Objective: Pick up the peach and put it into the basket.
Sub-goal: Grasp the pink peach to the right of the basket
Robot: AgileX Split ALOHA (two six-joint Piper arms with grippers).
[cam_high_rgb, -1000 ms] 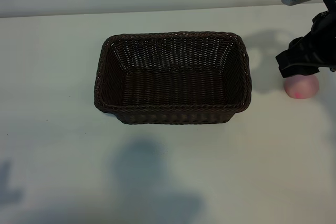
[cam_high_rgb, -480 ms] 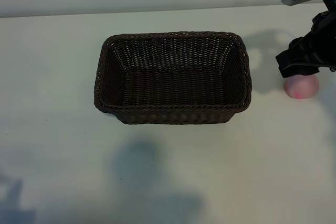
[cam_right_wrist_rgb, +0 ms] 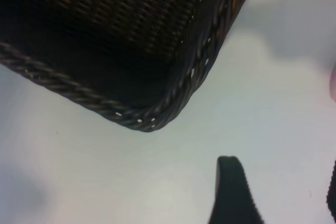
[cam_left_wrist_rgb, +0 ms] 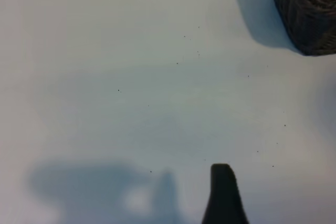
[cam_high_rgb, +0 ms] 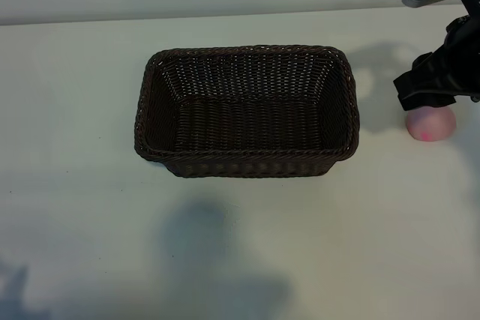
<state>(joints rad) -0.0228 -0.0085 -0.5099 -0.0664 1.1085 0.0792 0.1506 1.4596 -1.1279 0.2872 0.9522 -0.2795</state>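
The dark brown wicker basket [cam_high_rgb: 244,110] stands in the middle of the table with nothing in it. The pale pink peach [cam_high_rgb: 430,125] lies on the table to the basket's right, its far side covered by my right arm. My right gripper [cam_high_rgb: 431,99] hangs just above it. In the right wrist view this gripper [cam_right_wrist_rgb: 281,192] is open, with bare table between its fingers [cam_right_wrist_rgb: 231,190]. The peach [cam_right_wrist_rgb: 334,82] shows only as a pink sliver at the frame's edge, beyond the fingertips. My left gripper [cam_left_wrist_rgb: 281,203] is out of the exterior view; it hovers open over bare table.
The basket's rounded corner [cam_right_wrist_rgb: 152,119] lies close in front of my right gripper. Another basket corner [cam_left_wrist_rgb: 310,14] shows far off in the left wrist view. White table [cam_high_rgb: 337,245] spreads around the basket. The table's far edge runs along the back.
The left arm's shadow at the table's front left corner has shrunk and slid toward the edge. The right arm, peach and basket have not moved.
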